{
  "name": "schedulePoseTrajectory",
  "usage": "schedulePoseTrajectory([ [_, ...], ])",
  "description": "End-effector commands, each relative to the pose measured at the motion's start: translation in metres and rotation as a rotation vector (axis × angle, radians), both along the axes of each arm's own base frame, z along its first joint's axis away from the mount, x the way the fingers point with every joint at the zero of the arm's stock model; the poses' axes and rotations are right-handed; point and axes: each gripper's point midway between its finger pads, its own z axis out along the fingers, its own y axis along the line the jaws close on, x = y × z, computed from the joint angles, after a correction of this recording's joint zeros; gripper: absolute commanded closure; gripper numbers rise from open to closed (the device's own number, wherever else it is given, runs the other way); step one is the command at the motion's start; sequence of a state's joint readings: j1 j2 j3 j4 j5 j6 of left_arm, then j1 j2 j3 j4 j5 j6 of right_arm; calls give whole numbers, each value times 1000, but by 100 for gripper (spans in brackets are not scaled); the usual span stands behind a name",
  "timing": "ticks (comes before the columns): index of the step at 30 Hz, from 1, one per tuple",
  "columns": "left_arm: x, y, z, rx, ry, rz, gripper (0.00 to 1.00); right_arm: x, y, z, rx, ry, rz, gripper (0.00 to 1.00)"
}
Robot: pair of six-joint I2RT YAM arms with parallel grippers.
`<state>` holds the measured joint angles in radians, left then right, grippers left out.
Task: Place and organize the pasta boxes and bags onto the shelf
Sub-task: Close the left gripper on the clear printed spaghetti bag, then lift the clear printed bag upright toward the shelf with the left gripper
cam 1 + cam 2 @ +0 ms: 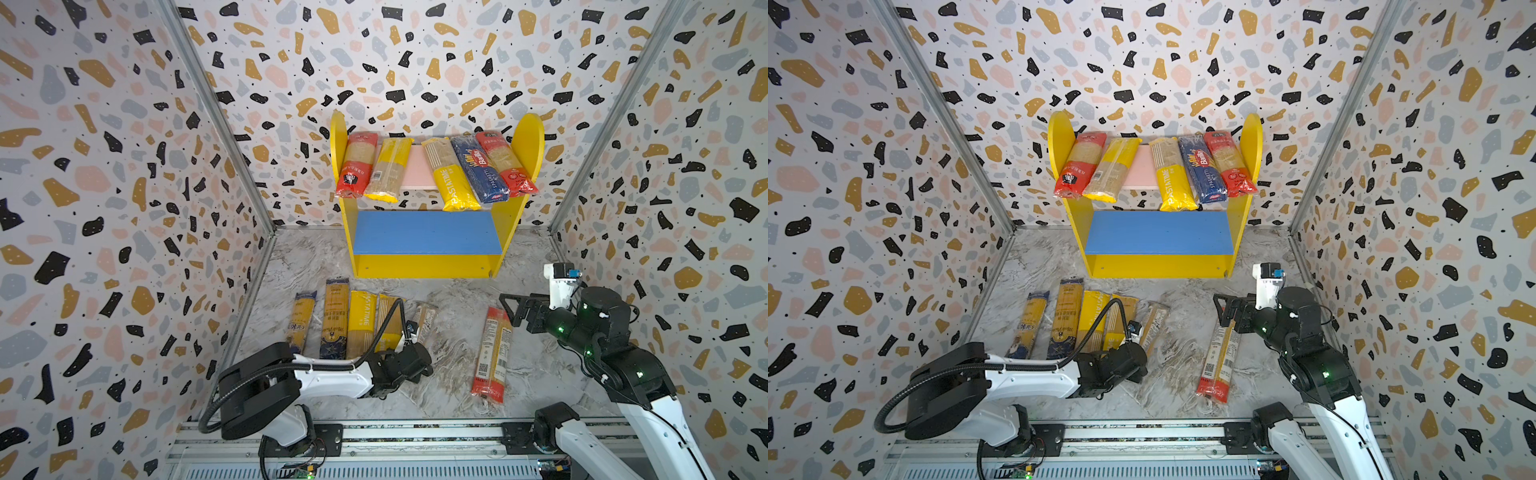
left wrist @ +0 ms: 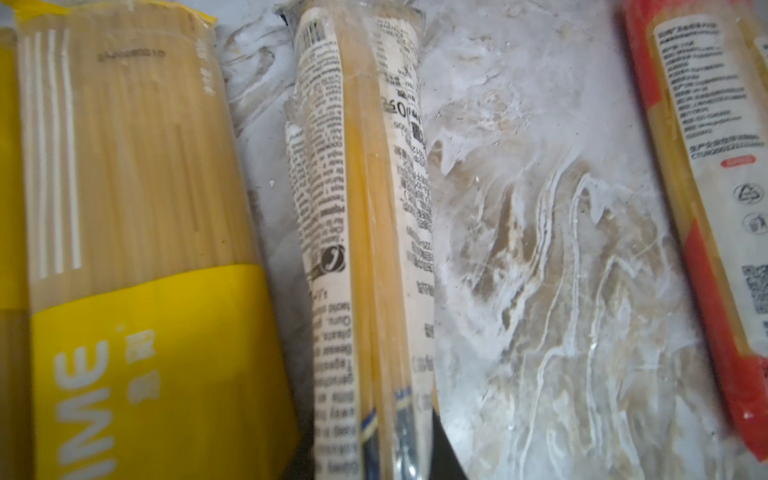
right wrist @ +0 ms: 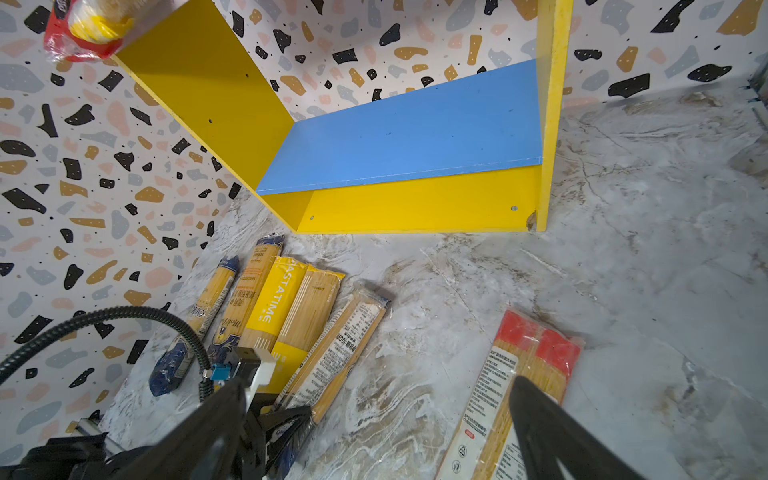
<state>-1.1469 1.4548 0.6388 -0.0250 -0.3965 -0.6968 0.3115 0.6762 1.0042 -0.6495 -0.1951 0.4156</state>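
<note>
Clear-plastic, white-labelled packet [image 2: 365, 249] sat clamped in the left gripper [image 3: 295, 417], right gripper [image 1: 510, 309] spread apart; we judged a lift to the blue board [image 1: 424, 232] of the shelf [image 1: 528, 137] came next

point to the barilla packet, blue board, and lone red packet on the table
barilla packet [image 1: 478, 169]: in a top view, printed middle
blue board [image 1: 424, 232]: in a top view, bare centre
lone red packet [image 1: 491, 355]: in a top view, mid-length label

both top views: high, facing shelf [image 1: 424, 266] | left wrist: near packet [image 2: 370, 249] — right: farther
</note>
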Motion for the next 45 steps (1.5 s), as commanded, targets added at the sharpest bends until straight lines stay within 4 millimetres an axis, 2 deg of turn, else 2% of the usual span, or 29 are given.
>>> schedulePoseTrajectory([
  [1, 12, -2, 44, -44, -127, -7, 100, 2, 2, 21, 34, -48, 5, 1],
  [10, 11, 22, 110, -144, -286, -18, 100, 6, 1, 26, 31, -52, -8, 1],
  [15, 5, 31, 144, -165, -328, -50, 100, 12, -6, 32, -13, -67, -42, 1],
  [19, 1, 43, 177, -190, -367, -58, 100, 13, -6, 44, -10, -91, -42, 1],
  [26, -8, 61, 242, -309, -450, -58, 100, 17, -1, 50, 12, -99, -27, 1],
  [36, -6, 71, 314, -322, -556, -59, 100, 19, -3, 70, -4, -140, -33, 1],
  [41, 2, 72, 357, -326, -623, -14, 100, 20, -1, 81, -2, -165, -24, 1],
  [45, 13, 67, 382, -301, -649, 36, 100, 20, 1, 85, 5, -173, -13, 1],
])
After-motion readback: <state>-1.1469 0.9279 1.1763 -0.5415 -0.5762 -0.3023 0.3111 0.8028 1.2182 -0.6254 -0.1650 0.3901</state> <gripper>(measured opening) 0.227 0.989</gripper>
